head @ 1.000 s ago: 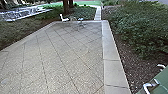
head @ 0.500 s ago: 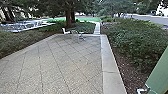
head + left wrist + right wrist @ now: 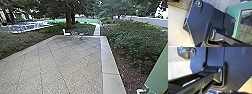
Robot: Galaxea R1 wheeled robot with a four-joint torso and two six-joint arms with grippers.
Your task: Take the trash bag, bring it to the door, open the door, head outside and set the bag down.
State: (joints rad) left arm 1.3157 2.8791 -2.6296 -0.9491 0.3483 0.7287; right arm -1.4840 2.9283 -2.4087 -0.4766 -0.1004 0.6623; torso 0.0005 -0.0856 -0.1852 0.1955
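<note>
Trash bag (image 3: 184, 53) against speckled paving (image 3: 173, 57), green door (image 3: 160, 72) at right, cannot tell how wide either claw stands

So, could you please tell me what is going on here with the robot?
The robot is facing out onto a paved yard, with a green door close by on its right and a white chair at the far end of the paving. A dark, crumpled bag, probably the trash bag, shows against the pebbled ground in the right wrist view. Whether the robot is holding it or it has been put down, I can't tell from these pictures.
</note>
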